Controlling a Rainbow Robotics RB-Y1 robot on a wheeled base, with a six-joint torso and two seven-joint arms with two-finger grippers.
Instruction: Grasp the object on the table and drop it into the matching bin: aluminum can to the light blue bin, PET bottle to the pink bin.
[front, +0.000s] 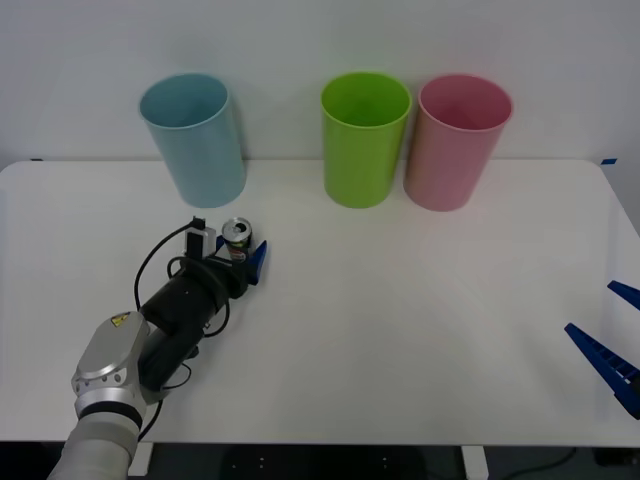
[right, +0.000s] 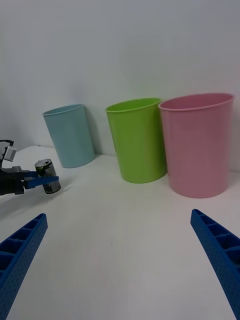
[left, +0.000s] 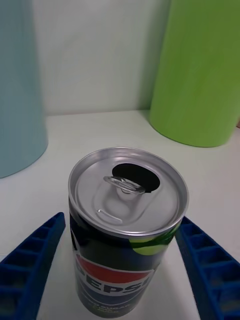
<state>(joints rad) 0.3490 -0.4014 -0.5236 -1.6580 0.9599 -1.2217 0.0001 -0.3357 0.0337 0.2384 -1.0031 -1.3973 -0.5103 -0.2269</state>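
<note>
- The right gripper (front: 612, 348) sits idle with its blue fingers spread wide, at the surface's (front: 420, 330) near right corner.
- The left gripper (front: 243, 258) reaches in from the near left corner, its fingers wide on either side of the can (front: 236, 236). The left wrist view shows slim gaps between each finger and the can (left: 127, 225), so nothing is clamped yet.
- The can stands upright, left of the middle of the surface, just in front of the light blue bin (front: 193, 135) at the far edge.
- Risk: if one finger touches first as they close, the light can could tip or skid out; a weak hold could drop it short of the bin.
- The green bin (front: 364, 135) and the pink bin (front: 458, 138) stand along the far edge, right of centre, and are wrong for a can.
- The left wrist view shows the open pull-tab and the label; the right wrist view shows the can (right: 47, 175) side-on with a finger across it.
</note>
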